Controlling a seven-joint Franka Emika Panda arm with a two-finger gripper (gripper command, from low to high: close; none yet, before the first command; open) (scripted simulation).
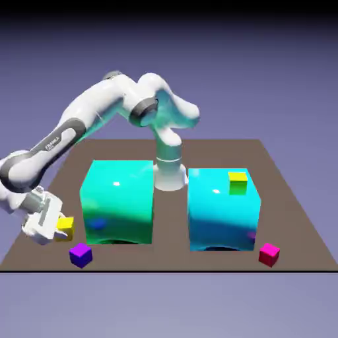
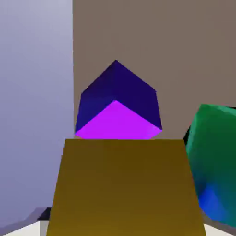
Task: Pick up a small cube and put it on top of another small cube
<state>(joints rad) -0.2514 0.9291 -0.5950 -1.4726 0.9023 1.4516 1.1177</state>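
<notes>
Yellow cube (image 1: pixel 65 228) — part hidden behind end effector (image 1: pixel 50 228); arm (image 1: pixel 61 140) — cut off at exterior view's left edge.

The brand name "FRANKA" stands in light letters on a dark panel of the white robot arm (image 1: pixel 56 140), along the link reaching toward the exterior view's left.

2 big blocks (image 1: pixel 117 201): glossy, smooth | tabletop (image 1: pixel 170 254): matt
</notes>
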